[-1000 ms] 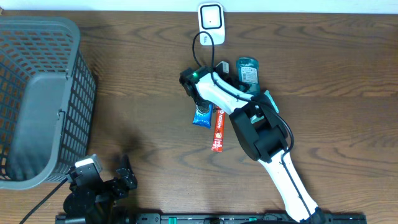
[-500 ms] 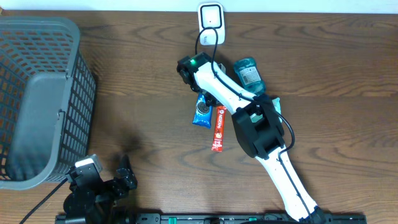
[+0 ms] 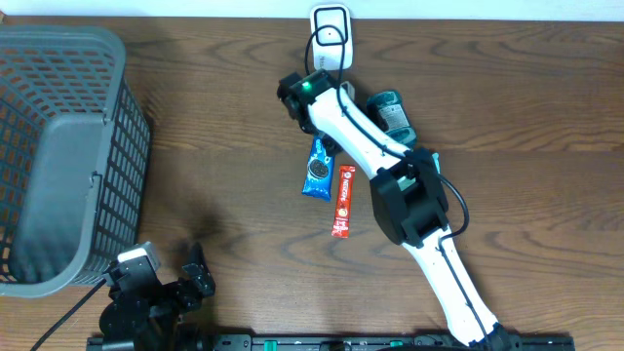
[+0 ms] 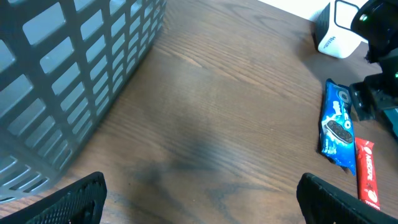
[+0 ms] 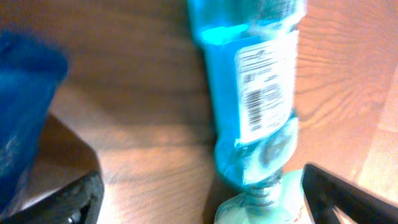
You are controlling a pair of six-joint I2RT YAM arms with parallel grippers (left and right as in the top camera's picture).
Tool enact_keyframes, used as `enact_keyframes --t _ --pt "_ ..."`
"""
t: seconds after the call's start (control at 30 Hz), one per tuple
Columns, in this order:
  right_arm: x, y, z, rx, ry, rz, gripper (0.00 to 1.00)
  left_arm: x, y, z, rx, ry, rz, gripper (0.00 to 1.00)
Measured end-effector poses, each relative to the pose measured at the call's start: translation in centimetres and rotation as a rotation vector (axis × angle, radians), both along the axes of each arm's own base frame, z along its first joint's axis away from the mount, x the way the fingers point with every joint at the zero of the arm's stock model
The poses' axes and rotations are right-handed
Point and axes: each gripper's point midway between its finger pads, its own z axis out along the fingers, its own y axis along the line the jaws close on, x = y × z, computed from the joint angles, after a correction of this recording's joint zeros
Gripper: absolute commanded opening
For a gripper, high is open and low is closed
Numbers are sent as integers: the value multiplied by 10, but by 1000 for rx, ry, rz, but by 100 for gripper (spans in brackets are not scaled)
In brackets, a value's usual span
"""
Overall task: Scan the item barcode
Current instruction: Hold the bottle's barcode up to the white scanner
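Blue bottle (image 5: 225,74) lies flat on the wooden table (image 5: 124,93), right in front of the right claw (image 5: 199,186). The claw's fingers stand wide apart, holding nothing. The barcode label (image 5: 264,93) faces the claw.

The right gripper (image 5: 199,182) opens and shifts toward the white scanner (image 3: 331,26)
Its fingers, close-set a second ago, now stand wide apart; the wrist sits nearer the scanner; the Oreo packet (image 3: 317,168), half covered before, shows almost whole; the blue bottle (image 3: 392,112) lies more tilted.
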Motion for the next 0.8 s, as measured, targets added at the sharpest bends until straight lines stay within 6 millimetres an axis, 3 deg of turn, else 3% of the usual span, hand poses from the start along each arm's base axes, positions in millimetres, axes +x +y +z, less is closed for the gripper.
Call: enact_keyframes --t 0.2,0.43,0.53,0.63,0.8 --pt "34 -39 1 18 -64 -64 99 0 0 0 0 0 0 98" --pt "50 -80 -11 83 -40 -150 93 0 0 0 0 0 0 98" --pt "52 -83 -14 69 -27 -139 81 0 0 0 0 0 0 98" --pt "51 -82 -19 41 2 -110 56 0 0 0 0 0 0 98" --pt "35 -86 -25 -12 73 -113 56 0 0 0 0 1 0 98"
